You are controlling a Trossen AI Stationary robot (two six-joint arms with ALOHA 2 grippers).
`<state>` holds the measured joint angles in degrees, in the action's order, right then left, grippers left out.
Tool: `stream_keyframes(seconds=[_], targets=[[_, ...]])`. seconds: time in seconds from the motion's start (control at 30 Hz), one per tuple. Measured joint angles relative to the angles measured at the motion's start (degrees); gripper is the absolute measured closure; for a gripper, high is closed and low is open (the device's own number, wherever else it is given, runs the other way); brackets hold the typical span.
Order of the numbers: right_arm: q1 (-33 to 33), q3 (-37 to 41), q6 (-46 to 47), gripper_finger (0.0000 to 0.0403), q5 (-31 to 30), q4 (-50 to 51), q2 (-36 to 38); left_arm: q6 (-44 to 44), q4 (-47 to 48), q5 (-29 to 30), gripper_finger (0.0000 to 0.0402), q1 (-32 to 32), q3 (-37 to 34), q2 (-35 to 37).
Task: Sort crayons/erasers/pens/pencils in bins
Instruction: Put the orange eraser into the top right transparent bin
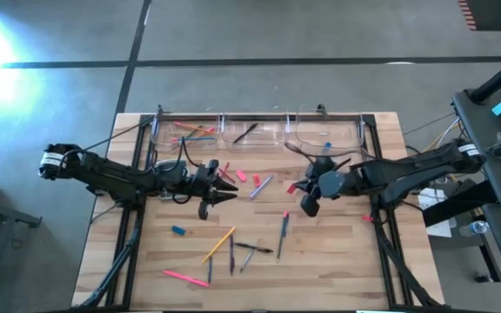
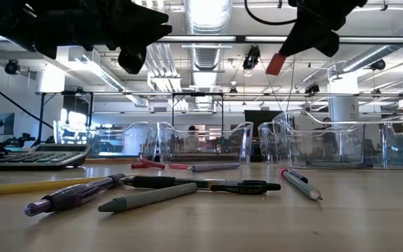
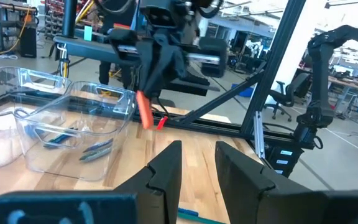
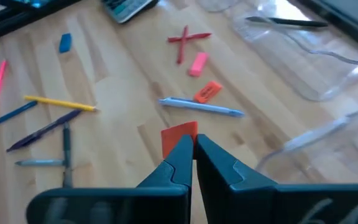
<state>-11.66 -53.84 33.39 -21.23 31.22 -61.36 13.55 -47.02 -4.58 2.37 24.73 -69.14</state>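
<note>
Two grippers: both hang above the middle of the table [image 1: 337, 252], in front of the bins [image 1: 259, 132].
Right gripper [image 4: 191, 146]: fingers pressed together on a red eraser [image 4: 179, 135], held clear of the wood; the low view shows the same eraser [image 2: 275, 64] high in the air.
Left gripper [image 3: 197, 163]: fingers parted with a narrow gap and nothing between them, seen in its own wrist view.
Right wrist view only: a pink eraser [image 4: 197, 64], an orange eraser [image 4: 207, 92] and a pale blue pen [image 4: 201, 107] lying close together on the wood, two crossed red sticks [image 4: 185, 41] beyond them, a blue eraser [image 4: 65, 42] well apart.
Low view only: a calculator [image 2: 37, 156] at one side, dark pens [image 2: 208, 185] in the foreground.
High view only: pencils [image 1: 218, 245] and pens scattered over the near half of the table.
Bins: clear trays in a row along the far edge; one holds coloured sticks, another a dark pen.
Open room: bare wood between the grippers and the near scatter.
Writing: print on a black pen's barrel, too small to read.
</note>
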Motion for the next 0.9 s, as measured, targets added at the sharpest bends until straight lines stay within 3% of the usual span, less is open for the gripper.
stream_keyframes(seconds=[0.3, 0.53, 0.9], targets=[[8.78, 7.67, -0.41, 0.0395, -1.98, 0.34, 10.46, -0.13, -0.03, -0.02, 0.0318, 0.04, 0.0, -0.01], [19.13, 13.54, -1.72, 0.0395, -11.87, 0.49, 17.56, -0.41, -0.09, -0.02, 0.0318, 0.04, 0.14, 0.0], [36.2, 18.64, -4.79, 0.0394, -14.38, -0.15, 14.59, -0.43, -0.07, 0.17, 0.0318, 0.04, 0.39, -0.02]])
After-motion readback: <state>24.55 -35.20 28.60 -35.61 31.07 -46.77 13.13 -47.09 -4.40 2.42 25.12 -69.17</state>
